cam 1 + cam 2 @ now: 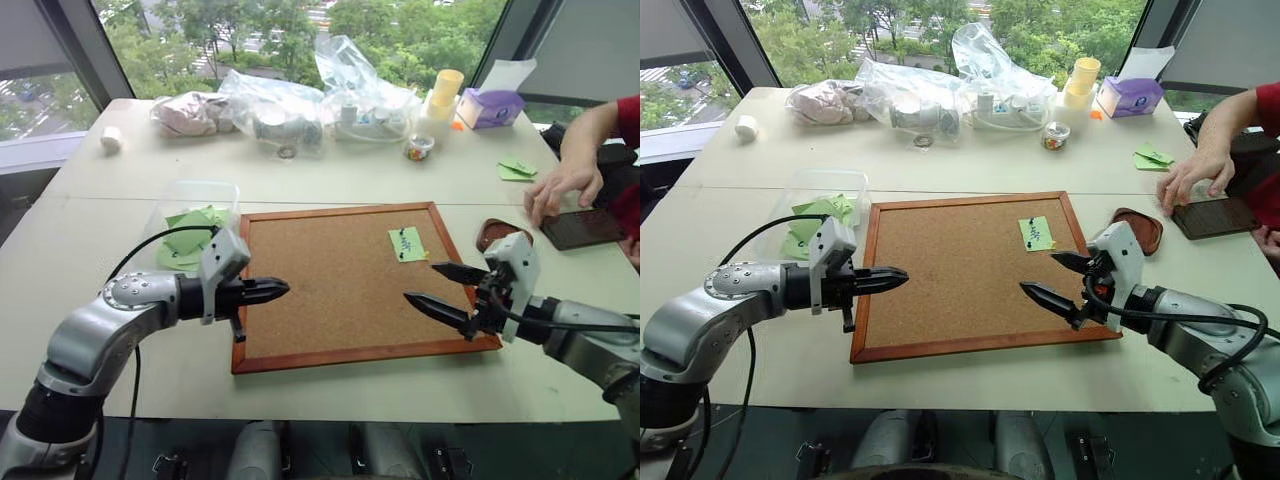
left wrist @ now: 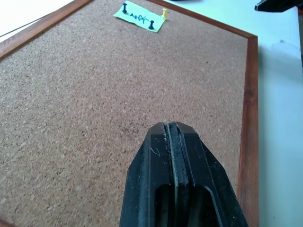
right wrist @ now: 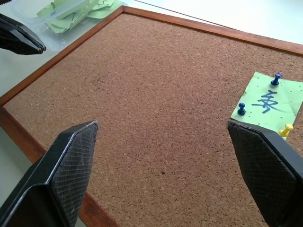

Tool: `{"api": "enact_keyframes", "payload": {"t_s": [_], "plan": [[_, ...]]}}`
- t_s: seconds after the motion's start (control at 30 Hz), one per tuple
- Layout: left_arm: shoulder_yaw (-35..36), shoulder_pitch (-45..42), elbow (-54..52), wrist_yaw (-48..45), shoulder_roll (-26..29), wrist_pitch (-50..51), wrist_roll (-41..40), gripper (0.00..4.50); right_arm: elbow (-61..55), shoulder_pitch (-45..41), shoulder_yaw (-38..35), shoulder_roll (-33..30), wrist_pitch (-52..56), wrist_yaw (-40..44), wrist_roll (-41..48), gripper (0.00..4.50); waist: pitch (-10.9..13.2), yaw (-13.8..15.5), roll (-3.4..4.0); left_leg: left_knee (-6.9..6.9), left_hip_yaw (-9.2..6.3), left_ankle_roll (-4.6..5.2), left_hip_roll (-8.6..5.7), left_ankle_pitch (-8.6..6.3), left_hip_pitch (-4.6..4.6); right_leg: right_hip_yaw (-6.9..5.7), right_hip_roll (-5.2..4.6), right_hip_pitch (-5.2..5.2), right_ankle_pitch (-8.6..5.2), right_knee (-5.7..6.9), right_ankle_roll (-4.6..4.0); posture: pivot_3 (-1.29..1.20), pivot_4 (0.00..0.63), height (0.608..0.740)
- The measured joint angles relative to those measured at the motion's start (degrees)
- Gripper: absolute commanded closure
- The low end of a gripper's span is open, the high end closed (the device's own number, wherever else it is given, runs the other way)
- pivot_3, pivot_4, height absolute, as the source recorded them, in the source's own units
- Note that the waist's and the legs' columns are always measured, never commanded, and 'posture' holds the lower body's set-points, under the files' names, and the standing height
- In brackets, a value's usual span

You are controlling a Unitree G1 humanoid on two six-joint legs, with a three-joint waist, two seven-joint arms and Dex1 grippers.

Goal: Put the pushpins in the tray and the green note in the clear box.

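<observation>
The green note (image 1: 407, 243) with a dark scribble is pinned near the far right corner of the corkboard (image 1: 330, 290). Two blue pushpins (image 3: 241, 109) and a yellow pushpin (image 3: 285, 130) hold it. The small reddish-brown tray (image 1: 497, 232) lies on the table just right of the board. The clear box (image 1: 195, 225), holding plain green notes, stands off the board's far left corner. My left gripper (image 1: 280, 290) is shut and empty above the board's left edge. My right gripper (image 1: 420, 282) hovers open over the board's near right part, just short of the note.
A person's hand (image 1: 560, 190) rests at the right by a dark flat device (image 1: 580, 228). Loose green notes (image 1: 517, 170) lie near it. Clear plastic bags (image 1: 300, 105), a small jar (image 1: 418, 147) and a purple tissue box (image 1: 488, 107) line the far side of the table.
</observation>
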Motion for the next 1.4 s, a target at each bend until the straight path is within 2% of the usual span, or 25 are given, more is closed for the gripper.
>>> {"api": "enact_keyframes", "payload": {"t_s": [0.6,0.73,0.87,1.0,1.1,1.4], "plan": [[-0.1,-0.9,0.3,0.9,-0.7,0.0,-0.1,4.46,2.1,-2.5,3.4,0.7,-0.8,-0.1,-5.2,0.00,0.0,0.0,0.00,0.00,0.00,-0.09,0.00,0.05,0.00,0.00,0.00,0.00,0.00,-0.01,0.00,0.00,0.150,0.735],[-0.2,-1.6,1.7,0.3,-0.7,-0.4,0.2,4.46,3.6,-2.5,4.4,0.7,-2.8,-0.6,-9.1,0.00,0.0,0.0,0.00,0.00,0.01,-0.09,-0.02,0.05,0.00,0.00,0.00,0.00,0.00,-0.02,0.00,0.00,0.150,0.735],[-1.6,-5.6,3.8,-0.2,-1.3,-0.5,1.2,4.46,5.5,-3.7,4.8,1.3,-4.3,-0.7,-10.7,0.00,0.0,0.1,-0.01,0.02,0.01,-0.09,-0.04,0.05,-0.01,0.00,0.01,0.00,0.00,-0.01,0.00,0.00,0.150,0.735],[-7.9,-10.4,6.2,-1.2,-3.2,-1.9,4.9,4.46,12.6,-11.6,7.8,3.8,-7.3,-1.6,-15.0,0.00,0.0,-0.2,-0.01,0.02,0.08,-0.09,-0.22,0.05,0.05,0.05,0.01,0.03,0.00,-0.02,0.01,0.00,0.150,0.735],[-12.8,-10.5,9.4,-2.9,-3.4,-4.0,8.7,4.46,19.1,-16.2,10.0,6.1,-9.4,-2.4,-18.1,0.00,0.0,-0.2,0.00,-0.04,0.06,-0.10,-0.16,0.06,0.01,0.04,0.11,-0.06,0.00,-0.02,0.00,0.00,0.150,0.735],[-17.8,-11.3,14.9,-5.9,-2.3,-7.5,16.9,4.46,40.7,-28.6,13.9,12.9,-18.2,-4.1,-27.7,0.00,0.0,0.0,0.02,-0.01,0.10,-0.10,-0.11,0.06,-0.06,0.04,0.00,-0.08,0.00,-0.02,0.01,0.00,0.150,0.735]]}}
